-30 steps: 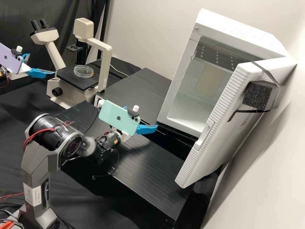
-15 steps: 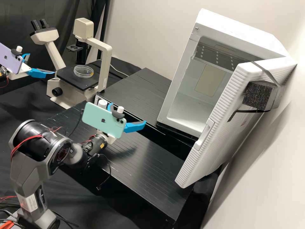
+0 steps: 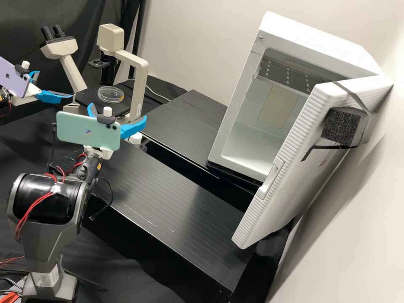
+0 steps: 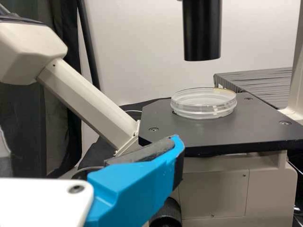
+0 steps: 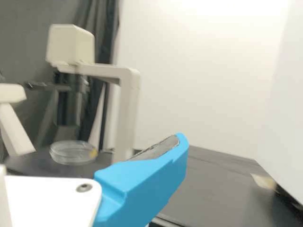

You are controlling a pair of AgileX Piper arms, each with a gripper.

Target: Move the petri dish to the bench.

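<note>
Clear round petri dish (image 3: 110,95) sits flat on the black stage (image 4: 255,127) of the cream microscope (image 3: 142,80), under the dark tube (image 4: 202,33). Yellowish spot at its rim; can't tell what's inside. Big white box (image 3: 240,113) has its door (image 3: 286,168) open; pale inner walls, dark panel with rows of small light marks up top. Foam block (image 3: 343,126) strapped to the door.

Right gripper (image 3: 118,111), with a green phone (image 3: 88,130) mounted on it, is up in front of the microscope, near the stage edge, fingers spread wide with a gap between. Its arm rises from the lower left of the high view. Left gripper (image 3: 55,84), purple phone (image 3: 14,78) on it, is at the stage's other side, fingers also wide apart and clear of the dish.

Counter (image 3: 176,214) is black with fine grooves, a dark gap between its two sections. Dark curtain (image 3: 25,21) behind the microscope, pale wall (image 3: 202,42) beside it, red wires on the right arm.
</note>
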